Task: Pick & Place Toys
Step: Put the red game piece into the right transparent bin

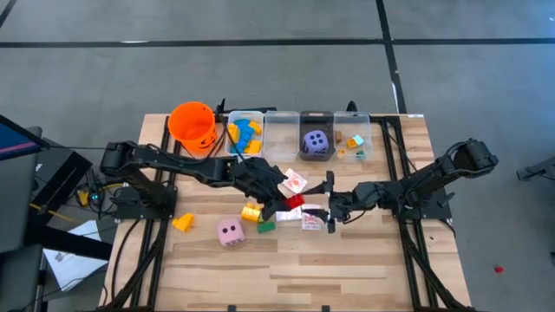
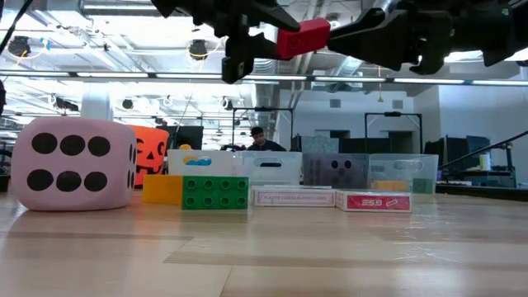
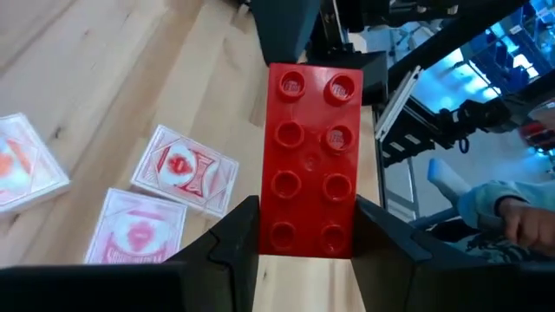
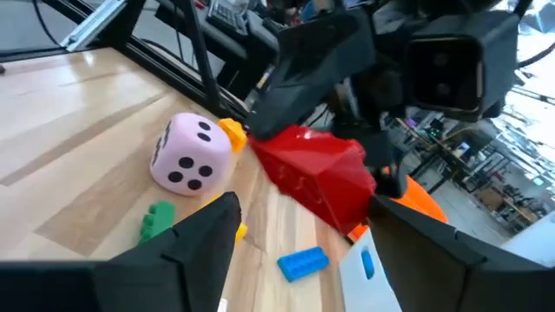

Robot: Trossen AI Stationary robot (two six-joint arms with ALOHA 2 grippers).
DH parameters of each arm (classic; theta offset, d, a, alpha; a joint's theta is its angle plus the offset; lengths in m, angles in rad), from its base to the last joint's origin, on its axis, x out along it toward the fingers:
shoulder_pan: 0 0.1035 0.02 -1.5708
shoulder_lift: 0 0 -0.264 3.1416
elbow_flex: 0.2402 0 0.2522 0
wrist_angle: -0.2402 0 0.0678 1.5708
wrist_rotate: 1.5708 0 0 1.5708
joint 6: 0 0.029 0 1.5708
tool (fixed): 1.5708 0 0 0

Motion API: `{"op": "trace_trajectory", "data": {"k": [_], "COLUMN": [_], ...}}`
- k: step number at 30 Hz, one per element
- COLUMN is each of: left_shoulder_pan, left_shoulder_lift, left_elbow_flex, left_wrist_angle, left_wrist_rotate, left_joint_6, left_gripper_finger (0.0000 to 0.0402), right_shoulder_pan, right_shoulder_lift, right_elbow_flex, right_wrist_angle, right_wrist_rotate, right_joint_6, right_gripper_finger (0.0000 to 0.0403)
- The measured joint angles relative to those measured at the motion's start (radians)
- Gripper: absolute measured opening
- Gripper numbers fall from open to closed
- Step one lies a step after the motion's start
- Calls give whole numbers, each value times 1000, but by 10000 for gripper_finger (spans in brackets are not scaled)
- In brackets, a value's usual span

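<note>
Left gripper (image 3: 305, 227) is mid-desk, lifted off the wood, fingers (image 3: 232, 241) narrowed onto a red block (image 3: 310, 160); block sits btwn them at its near end, the rest jutting out fwd. Right gripper (image 4: 299, 227) just beside it, facing it, fingers (image 4: 204, 230) spread, nothing held. Below on the desk (image 1: 347, 269): pink die (image 1: 230, 230), green block (image 1: 265, 227), cards (image 1: 295, 182).
</note>
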Motion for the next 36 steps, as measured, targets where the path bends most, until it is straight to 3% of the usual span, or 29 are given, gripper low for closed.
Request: {"op": "trace_trajectory", "data": {"k": [10,15,26,30,36], "left_shoulder_pan": [-3,-3,-4,-4,-4], "left_shoulder_lift": [116,106,93,92,92], "left_elbow_flex": [0,-1,0,0,0], "left_wrist_angle": [129,132,181,182,168], "left_wrist_rotate": [56,69,88,88,90], "left_joint_6": [-72,-74,-74,-74,-67], "left_gripper_finger": [132,132,132,132,132], "right_shoulder_pan": [5,5,4,4,3], "right_shoulder_lift": [0,0,0,0,0], "right_elbow_flex": [0,0,1,1,1], "right_wrist_angle": [3,-13,-50,-51,-50], "right_wrist_rotate": [-15,-64,-67,-66,-64], "right_joint_6": [2,5,6,6,20], "right_gripper_finger": [255,255,252,225,152]}}
